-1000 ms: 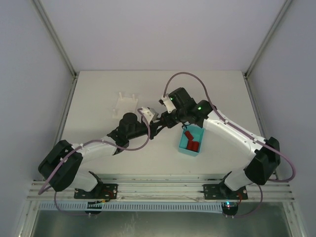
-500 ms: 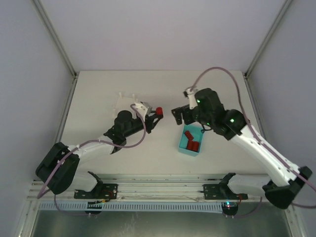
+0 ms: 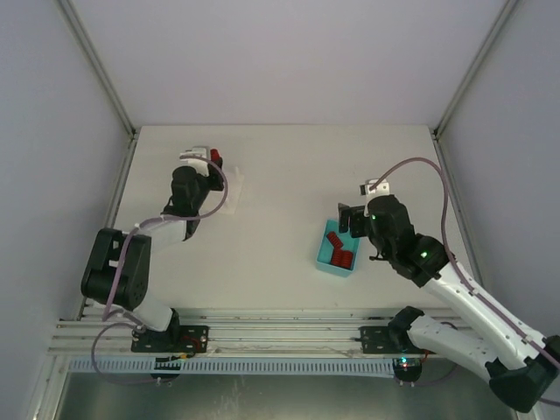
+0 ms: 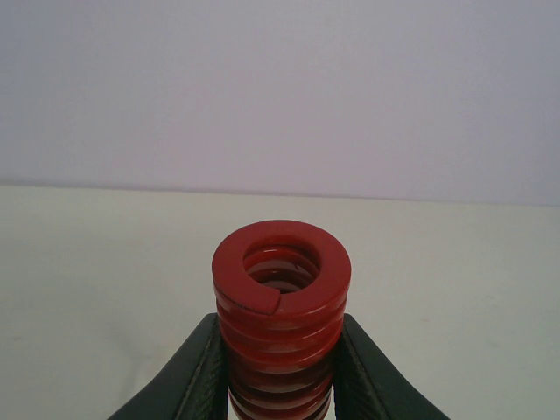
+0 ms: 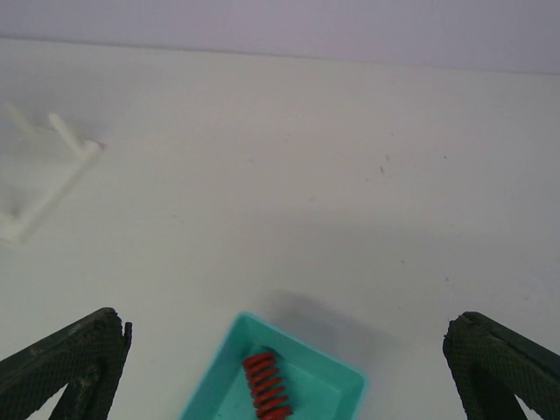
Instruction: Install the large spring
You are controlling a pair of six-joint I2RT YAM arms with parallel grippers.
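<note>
The large spring (image 4: 282, 297) is a thick red coil, held upright between the black fingers of my left gripper (image 4: 280, 350), which is shut on its sides. In the top view that gripper (image 3: 210, 160) and the spring (image 3: 214, 156) are at the far left of the table, over the back of the white peg stand (image 3: 230, 186); my arm covers part of the stand. My right gripper (image 3: 348, 219) hangs wide open and holds nothing, well above the far edge of the teal bin (image 3: 325, 262). Its wrist view shows the stand (image 5: 48, 166) at the upper left.
The teal bin (image 5: 346, 378) holds smaller red springs (image 3: 338, 250); one of them (image 5: 265, 385) shows in the right wrist view. Grey walls close in the table on three sides. The left arm lies along the table's left side.
My left arm has swung from the table's middle to the far left, carrying the spring. My right gripper has opened, let go and drawn back over the bin.
</note>
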